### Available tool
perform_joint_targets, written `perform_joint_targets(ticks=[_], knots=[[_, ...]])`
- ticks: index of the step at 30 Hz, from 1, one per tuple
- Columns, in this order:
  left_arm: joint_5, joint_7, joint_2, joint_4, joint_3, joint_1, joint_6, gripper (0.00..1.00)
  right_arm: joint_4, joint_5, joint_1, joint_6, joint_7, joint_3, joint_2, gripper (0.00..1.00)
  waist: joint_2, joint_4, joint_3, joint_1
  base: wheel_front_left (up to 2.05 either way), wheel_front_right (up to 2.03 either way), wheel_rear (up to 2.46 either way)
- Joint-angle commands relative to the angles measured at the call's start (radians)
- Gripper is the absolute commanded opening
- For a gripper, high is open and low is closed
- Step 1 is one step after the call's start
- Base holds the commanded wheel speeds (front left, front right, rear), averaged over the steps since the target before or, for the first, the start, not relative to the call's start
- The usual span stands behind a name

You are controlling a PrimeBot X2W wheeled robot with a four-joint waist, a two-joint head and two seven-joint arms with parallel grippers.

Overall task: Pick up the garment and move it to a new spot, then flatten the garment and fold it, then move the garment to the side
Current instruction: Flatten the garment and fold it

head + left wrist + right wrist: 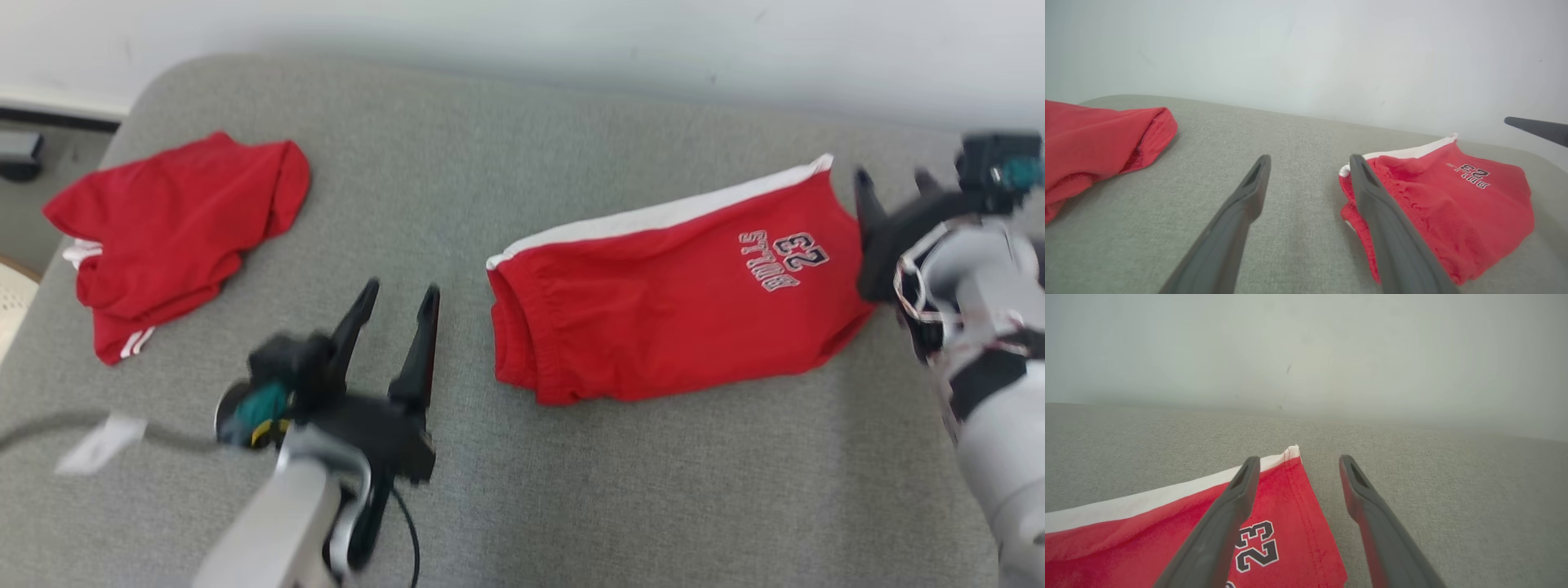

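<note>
left arm reaches in low, left hand (402, 286) spread and empty just beside the waistband of the folded red shorts (678, 310). right hand (891, 175), also apart and empty, hovers at their hem on the grey fabric surface (490, 147).

grey fabric surface (522, 490) across mid frame | white wall (571, 33) along top | crumpled red garment with white stripes (175, 220) upper left, lying on the fabric | dark object (20, 155) far left edge, maybe a box, blurred | pale latticed thing (12, 306) left edge, cropped
</note>
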Motion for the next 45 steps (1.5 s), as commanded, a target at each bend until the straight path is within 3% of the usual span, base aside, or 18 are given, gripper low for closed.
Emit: perform_joint_targets(ticks=[1,9,20,27,37,38,40,45], knots=[[0.062,-0.003,0.011,-0.104,0.037,0.111,0.010,1.00,0.019,0.027,0.052,-0.002,0.000,-0.021,-0.005,1.00,0.0000,-0.005,-0.081,0.0001,0.00,0.00,0.00],[0.204,-0.003,0.046,-0.370,0.107,0.395,0.035,1.00,0.062,0.133,0.187,-0.002,0.014,-0.147,-0.025,1.00,0.0000,0.030,-0.167,0.0001,0.00,0.00,0.00],[0.253,0.003,0.052,-0.465,0.080,0.507,0.040,1.00,0.077,0.129,0.233,-0.002,0.009,-0.295,-0.063,1.00,0.0000,0.119,-0.108,0.0001,0.00,0.00,0.00],[0.244,0.005,0.032,-0.466,0.061,0.485,0.032,1.00,0.078,0.039,0.257,-0.002,0.067,-0.423,-0.080,1.00,0.0000,0.177,-0.056,0.0001,0.00,0.00,0.00],[0.241,0.000,0.023,-0.448,0.058,0.489,0.034,1.00,0.087,-0.162,0.261,0.000,0.203,-0.504,-0.010,1.00,0.0000,0.188,-0.050,0.0001,0.00,0.00,0.00],[0.241,0.000,0.022,-0.445,0.057,0.488,0.034,1.00,0.088,-0.181,0.258,0.000,0.215,-0.504,-0.003,0.58,0.0000,0.187,-0.053,0.0001,0.00,0.00,0.00],[0.239,0.000,0.020,-0.439,0.054,0.486,0.030,1.00,0.087,-0.216,0.253,0.000,0.228,-0.507,0.000,0.00,0.0000,0.184,-0.059,0.0001,0.00,0.00,0.00],[0.234,0.000,0.018,-0.421,0.049,0.487,0.028,1.00,0.084,-0.280,0.255,0.000,0.241,-0.512,0.014,0.00,0.0000,0.173,-0.088,0.0001,0.00,0.00,0.00]])
